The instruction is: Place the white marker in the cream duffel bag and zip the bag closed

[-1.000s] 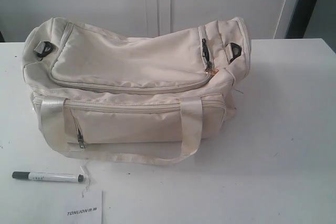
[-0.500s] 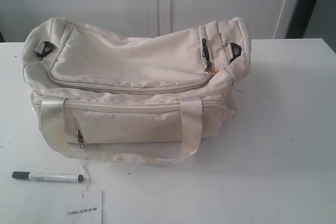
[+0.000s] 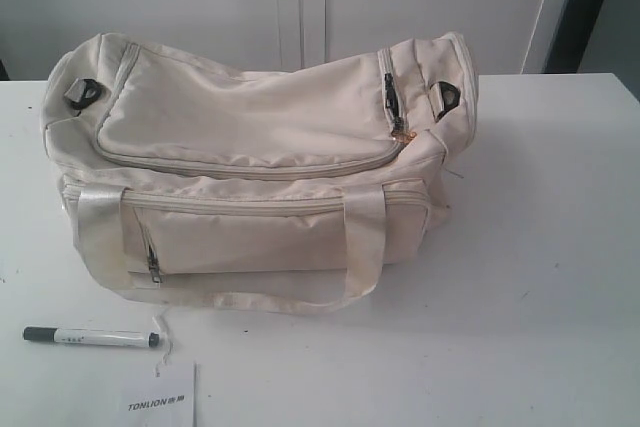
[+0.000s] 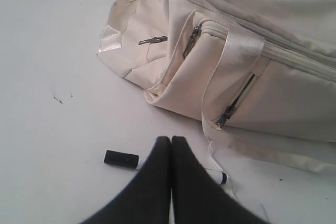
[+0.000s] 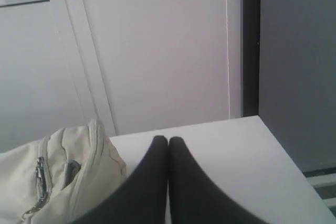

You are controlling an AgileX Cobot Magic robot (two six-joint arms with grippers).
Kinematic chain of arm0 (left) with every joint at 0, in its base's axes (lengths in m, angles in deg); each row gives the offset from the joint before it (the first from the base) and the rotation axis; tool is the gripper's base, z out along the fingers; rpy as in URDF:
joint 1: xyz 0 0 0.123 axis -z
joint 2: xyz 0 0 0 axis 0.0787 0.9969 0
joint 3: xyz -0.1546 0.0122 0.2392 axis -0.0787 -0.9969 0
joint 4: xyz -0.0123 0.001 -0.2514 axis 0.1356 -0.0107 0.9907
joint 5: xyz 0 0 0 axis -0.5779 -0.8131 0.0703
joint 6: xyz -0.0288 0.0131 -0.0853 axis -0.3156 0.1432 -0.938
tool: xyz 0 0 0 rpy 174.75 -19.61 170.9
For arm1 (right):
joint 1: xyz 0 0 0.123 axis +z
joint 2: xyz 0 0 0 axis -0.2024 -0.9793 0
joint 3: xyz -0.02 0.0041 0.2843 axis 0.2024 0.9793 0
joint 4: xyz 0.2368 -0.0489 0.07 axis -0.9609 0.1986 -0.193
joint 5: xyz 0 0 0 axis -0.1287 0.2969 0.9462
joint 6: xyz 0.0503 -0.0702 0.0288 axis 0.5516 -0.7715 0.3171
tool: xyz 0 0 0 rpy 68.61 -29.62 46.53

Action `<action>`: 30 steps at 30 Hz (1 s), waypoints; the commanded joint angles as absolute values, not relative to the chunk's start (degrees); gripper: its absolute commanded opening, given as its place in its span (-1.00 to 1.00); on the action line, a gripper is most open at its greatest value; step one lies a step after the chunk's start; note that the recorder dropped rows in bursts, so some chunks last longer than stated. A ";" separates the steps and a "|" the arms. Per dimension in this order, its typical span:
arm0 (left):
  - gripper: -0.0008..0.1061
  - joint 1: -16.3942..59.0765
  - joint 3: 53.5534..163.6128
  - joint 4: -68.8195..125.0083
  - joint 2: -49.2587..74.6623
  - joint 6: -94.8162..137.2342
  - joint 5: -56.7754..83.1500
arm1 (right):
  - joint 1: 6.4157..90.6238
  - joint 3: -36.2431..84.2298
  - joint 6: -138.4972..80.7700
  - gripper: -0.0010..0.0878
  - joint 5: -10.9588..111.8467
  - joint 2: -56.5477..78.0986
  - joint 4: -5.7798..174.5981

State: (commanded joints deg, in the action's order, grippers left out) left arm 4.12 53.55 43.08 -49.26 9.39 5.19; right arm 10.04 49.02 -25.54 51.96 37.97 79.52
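A white counter (image 3: 560, 247) stands against pale cabinet doors. The white marker (image 3: 90, 337), slim with fine print, lies near the counter's front left corner. Its long axis runs along the front edge with the dark cap toward the left edge, near the cream duffel bag (image 3: 250, 117), whose top zipper looks shut. The left fingers (image 4: 164, 149), pressed together, are still well short of the marker, but the left arm is nearer. The right fingers (image 5: 161, 149), also pressed together, hover high and away from the bag, well apart from the marker.
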 joint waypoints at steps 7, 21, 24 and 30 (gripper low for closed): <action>-0.99 4.12 53.55 43.08 -49.26 7.97 4.99 | 10.04 39.01 -36.10 -0.98 66.73 28.37 75.42; -0.99 4.12 53.55 44.34 -49.26 7.97 4.62 | 10.04 22.70 -60.31 -0.98 83.73 11.17 48.84; -0.99 4.12 53.55 44.34 -49.26 7.97 4.62 | 10.04 19.63 -61.20 -0.98 85.52 8.10 47.12; -0.99 4.12 53.55 44.34 -49.26 7.85 4.62 | 10.04 13.90 -63.19 -0.70 89.39 2.10 44.54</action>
